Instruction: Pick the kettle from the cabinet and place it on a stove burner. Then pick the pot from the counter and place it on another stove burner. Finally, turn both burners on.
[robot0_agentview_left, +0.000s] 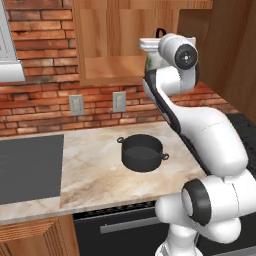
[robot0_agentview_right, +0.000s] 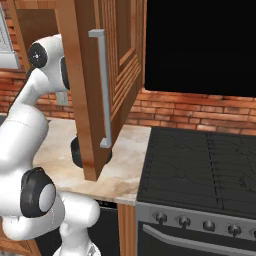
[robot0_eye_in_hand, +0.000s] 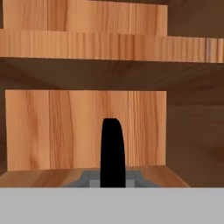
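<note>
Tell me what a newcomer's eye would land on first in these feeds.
The white arm reaching up into the open wooden cabinet, its hand shut around the kettle's black handle in the hand view. Next, the dark pot sitting alone on the marble counter below. In the right base view, the swung-out cabinet door stands beside the black cooktop.

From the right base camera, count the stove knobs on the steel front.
5 knobs in a row along the stove front: at, and one cut by the right edge. More may lie beyond the frame.
</note>
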